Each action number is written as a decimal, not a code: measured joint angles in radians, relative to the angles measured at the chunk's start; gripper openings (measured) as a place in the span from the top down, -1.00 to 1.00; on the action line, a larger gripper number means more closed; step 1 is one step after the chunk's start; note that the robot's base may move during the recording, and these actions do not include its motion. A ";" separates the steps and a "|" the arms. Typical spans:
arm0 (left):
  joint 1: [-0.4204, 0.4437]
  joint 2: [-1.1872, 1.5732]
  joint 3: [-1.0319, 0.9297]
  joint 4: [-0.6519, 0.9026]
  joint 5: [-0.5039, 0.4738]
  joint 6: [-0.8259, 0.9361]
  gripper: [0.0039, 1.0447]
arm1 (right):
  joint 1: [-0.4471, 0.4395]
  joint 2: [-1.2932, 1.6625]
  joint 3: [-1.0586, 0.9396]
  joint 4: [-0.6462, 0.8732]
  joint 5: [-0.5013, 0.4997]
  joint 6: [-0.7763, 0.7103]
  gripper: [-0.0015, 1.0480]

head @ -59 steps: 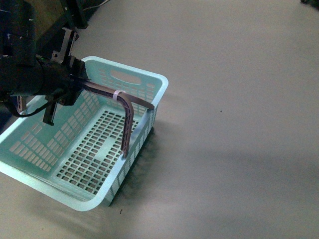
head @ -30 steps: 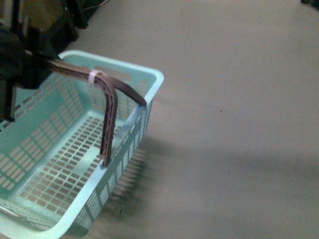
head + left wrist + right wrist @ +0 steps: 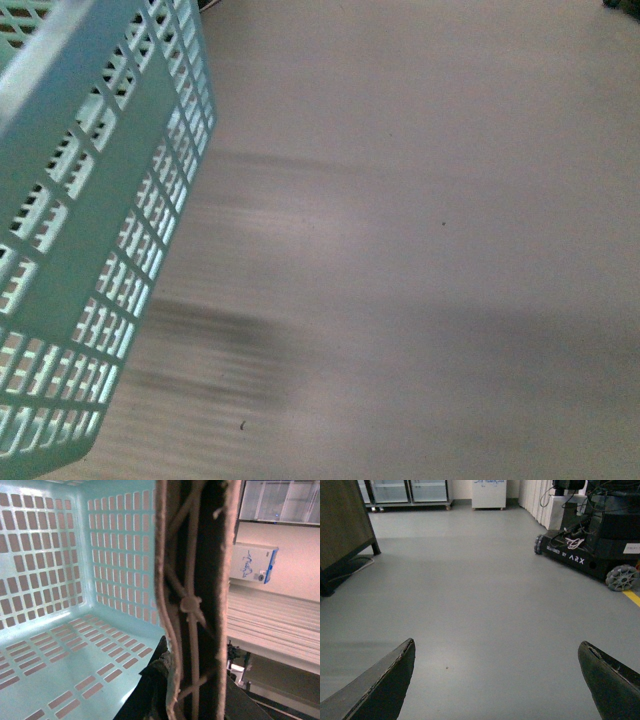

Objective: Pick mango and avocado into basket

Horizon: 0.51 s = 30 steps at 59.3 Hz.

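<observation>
Basket [image 3: 92, 205] lifted up close — now tilted steeply.

Smooth grey floor [image 3: 485, 590] runs to glass-fronted cabinets [image 3: 405, 490] by the far wall, a wooden panel [image 3: 342, 520] nearer.

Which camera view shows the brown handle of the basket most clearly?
The left wrist view: the handle fills the middle, close up, with its ribs visible. The front view shows only the blurred slotted wall of the basket, no handle. The right wrist view shows none of it.
</observation>
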 joint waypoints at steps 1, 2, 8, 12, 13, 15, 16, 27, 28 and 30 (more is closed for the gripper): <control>0.005 -0.013 0.005 -0.015 0.004 0.000 0.87 | 0.000 0.000 0.000 0.000 0.000 0.000 -0.83; 0.013 -0.032 0.013 -0.036 0.013 0.000 0.87 | 0.000 0.000 0.000 0.000 0.000 0.000 -0.83; 0.040 -0.093 0.037 -0.099 0.043 -0.001 0.87 | 0.000 0.000 0.000 0.000 0.000 0.000 -0.83; 0.064 -0.130 0.052 -0.139 0.069 0.000 0.87 | 0.000 0.000 0.000 0.000 0.000 0.000 -0.83; 0.072 -0.141 0.059 -0.154 0.074 0.003 0.87 | 0.000 0.000 0.000 0.000 0.000 0.000 -0.83; 0.081 -0.153 0.067 -0.173 0.077 0.003 0.87 | 0.000 0.000 0.000 0.000 0.000 0.000 -0.83; 0.083 -0.156 0.068 -0.175 0.078 0.003 0.87 | 0.000 0.000 0.000 0.000 0.000 0.000 -0.83; 0.093 -0.162 0.074 -0.180 0.072 0.017 0.87 | 0.000 0.000 0.000 0.000 0.000 0.000 -0.83; 0.093 -0.162 0.074 -0.180 0.072 0.018 0.87 | 0.000 0.000 0.000 0.000 0.000 0.000 -0.83; 0.093 -0.162 0.074 -0.180 0.072 0.018 0.87 | 0.000 0.000 0.000 0.000 0.000 0.000 -0.83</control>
